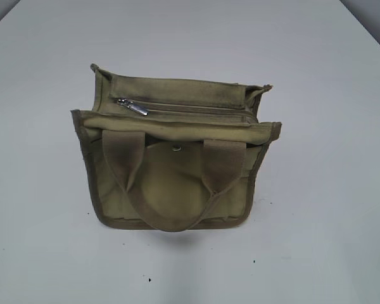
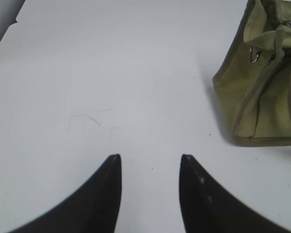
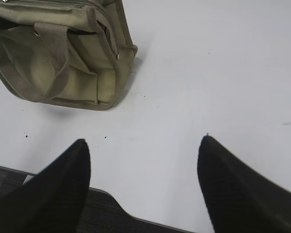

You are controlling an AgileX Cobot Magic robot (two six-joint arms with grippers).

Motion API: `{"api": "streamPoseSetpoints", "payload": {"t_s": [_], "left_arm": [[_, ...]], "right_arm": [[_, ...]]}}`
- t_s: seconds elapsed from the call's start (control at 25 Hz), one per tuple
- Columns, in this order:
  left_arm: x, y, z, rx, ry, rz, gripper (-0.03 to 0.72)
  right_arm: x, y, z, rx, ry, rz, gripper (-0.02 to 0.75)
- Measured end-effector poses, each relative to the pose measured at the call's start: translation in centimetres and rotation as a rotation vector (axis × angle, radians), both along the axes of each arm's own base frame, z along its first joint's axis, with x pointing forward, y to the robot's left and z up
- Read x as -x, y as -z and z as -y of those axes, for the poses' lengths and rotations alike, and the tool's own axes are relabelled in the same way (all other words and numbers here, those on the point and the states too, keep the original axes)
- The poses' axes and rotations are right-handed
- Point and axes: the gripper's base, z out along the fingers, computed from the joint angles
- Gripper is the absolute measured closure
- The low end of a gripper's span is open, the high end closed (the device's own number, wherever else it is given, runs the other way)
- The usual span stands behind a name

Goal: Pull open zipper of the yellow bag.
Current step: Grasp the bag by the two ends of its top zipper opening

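left gripper: fingers apart, empty | right gripper: fingers wide apart, empty

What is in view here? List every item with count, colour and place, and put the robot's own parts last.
yellow bag: one, dull olive-yellow, standing mid-table.
zipper: one, khaki tape, across the bag's top, silver pull tab at its left end.
handles: two webbing loops, khaki; the front one hangs down the bag's front.
snap button: one, metal, upper front.
table: one, white, under everything.
left end effector: one, black, open, over bare table left of the bag.
right end effector: one, black, open, near the table's edge.
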Motion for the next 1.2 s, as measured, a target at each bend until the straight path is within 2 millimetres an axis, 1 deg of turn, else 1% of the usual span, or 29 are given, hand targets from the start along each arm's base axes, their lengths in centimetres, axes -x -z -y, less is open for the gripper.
{"api": "streamPoseSetpoints", "payload": {"t_s": [1.2], "left_arm": [[0.0, 0.0, 0.0, 0.0, 0.0, 0.0, 0.377]], "right_arm": [[0.0, 0.0, 0.0, 0.0, 0.0, 0.0, 0.202]]}}
